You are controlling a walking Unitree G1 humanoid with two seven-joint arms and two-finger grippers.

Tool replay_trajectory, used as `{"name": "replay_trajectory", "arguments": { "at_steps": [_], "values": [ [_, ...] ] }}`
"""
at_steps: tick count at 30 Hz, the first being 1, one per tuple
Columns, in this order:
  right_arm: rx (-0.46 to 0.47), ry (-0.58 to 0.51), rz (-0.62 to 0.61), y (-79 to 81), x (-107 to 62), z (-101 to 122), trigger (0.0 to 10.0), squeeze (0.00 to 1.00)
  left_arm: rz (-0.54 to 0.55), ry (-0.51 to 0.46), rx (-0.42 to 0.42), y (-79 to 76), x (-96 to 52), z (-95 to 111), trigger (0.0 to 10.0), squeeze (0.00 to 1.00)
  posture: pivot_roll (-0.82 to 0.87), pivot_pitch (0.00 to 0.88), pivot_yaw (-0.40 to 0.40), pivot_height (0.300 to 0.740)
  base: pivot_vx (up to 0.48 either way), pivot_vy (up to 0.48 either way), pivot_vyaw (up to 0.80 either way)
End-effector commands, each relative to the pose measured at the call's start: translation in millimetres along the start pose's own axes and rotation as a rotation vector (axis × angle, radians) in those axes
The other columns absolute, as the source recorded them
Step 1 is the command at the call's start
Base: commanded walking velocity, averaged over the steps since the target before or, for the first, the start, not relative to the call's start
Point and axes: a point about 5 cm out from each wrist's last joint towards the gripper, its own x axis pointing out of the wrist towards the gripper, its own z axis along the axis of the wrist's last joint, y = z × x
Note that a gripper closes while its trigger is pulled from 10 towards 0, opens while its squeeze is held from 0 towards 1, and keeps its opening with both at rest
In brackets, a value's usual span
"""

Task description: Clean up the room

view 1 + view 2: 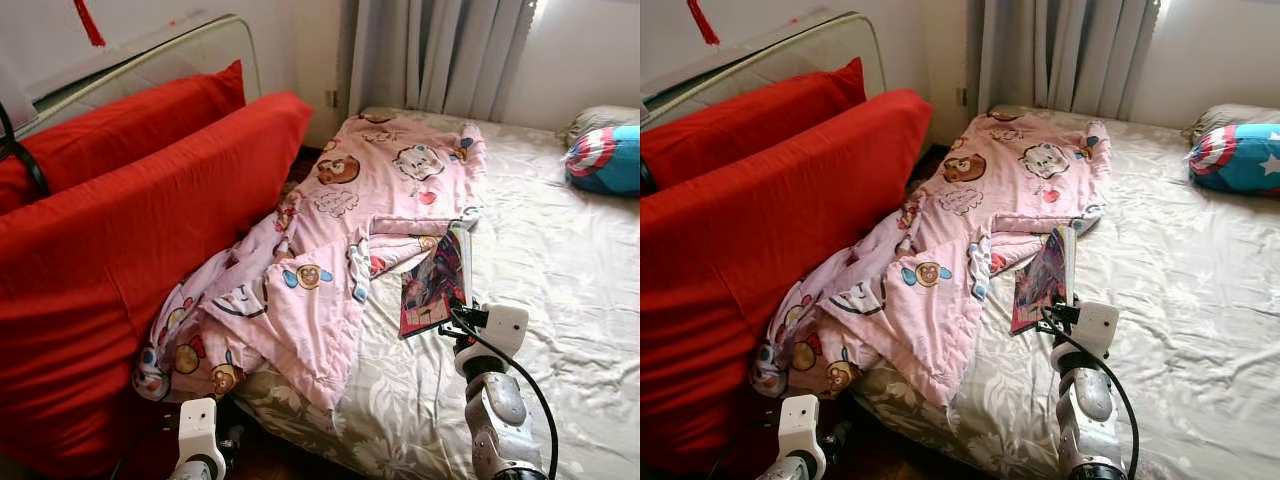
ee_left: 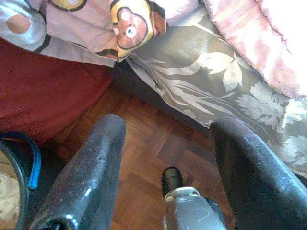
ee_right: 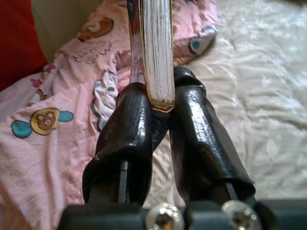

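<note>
This is a bedroom in a home. A wide bed (image 1: 560,290) covered with a pale grey, leaf-patterned sheet takes up most of the room, and a rumpled pink quilt printed with cartoon animals (image 1: 330,240) lies across it and hangs off its edge. At the head of the bed rests a blue, red and white shield-patterned pillow (image 1: 605,158). Long grey curtains (image 1: 435,55) hang against the far wall. Large red cushions (image 1: 130,230) lean against what may be a folded metal bed frame (image 1: 215,30). The floor is brown wooden parquet (image 2: 144,153).
</note>
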Motion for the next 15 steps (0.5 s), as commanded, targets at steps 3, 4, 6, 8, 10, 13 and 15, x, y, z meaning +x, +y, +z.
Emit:
{"name": "replay_trajectory", "arguments": {
  "at_steps": [3,4,6,8,10,13,15],
  "values": [
    [-0.006,-0.028,0.001,1.8,5.1,8.8,10.0,0.00,0.018,0.009,0.000,0.8,1.8,3.3,10.0,0.00,-0.09,0.000,0.022,0.740,0.000,0.000,-0.78],
    [-0.006,-0.027,0.000,2.2,5.5,8.9,10.0,0.00,0.024,0.012,0.002,1.2,2.0,3.5,10.0,0.00,-0.08,0.000,0.022,0.740,0.000,0.000,-0.78],
    [0.002,-0.026,0.003,3.6,5.9,8.8,10.0,0.00,0.022,0.016,0.007,1.1,2.0,3.0,10.0,0.00,-0.08,0.000,0.023,0.740,0.000,0.000,-0.77],
    [0.002,-0.026,0.004,5.3,6.1,8.7,10.0,0.00,0.021,0.019,0.018,1.4,1.8,2.4,10.0,0.00,-0.08,0.000,0.026,0.740,0.000,0.000,-0.77],
    [-0.007,-0.027,0.009,7.2,6.3,8.6,10.0,0.00,0.027,0.020,0.025,2.6,1.6,2.1,10.0,0.00,-0.08,0.000,0.026,0.740,0.000,0.000,-0.77],
    [-0.014,-0.023,0.013,8.0,6.1,7.5,10.0,0.00,0.034,0.022,0.041,3.9,1.3,1.5,10.0,0.00,-0.08,0.000,0.024,0.740,0.000,-0.400,-0.77],
    [-0.010,-0.018,0.011,7.8,5.7,6.4,10.0,0.00,0.039,0.025,0.042,4.7,0.9,0.6,10.0,0.00,-0.07,0.000,0.023,0.740,0.000,-0.480,-0.76]
  ]
}}
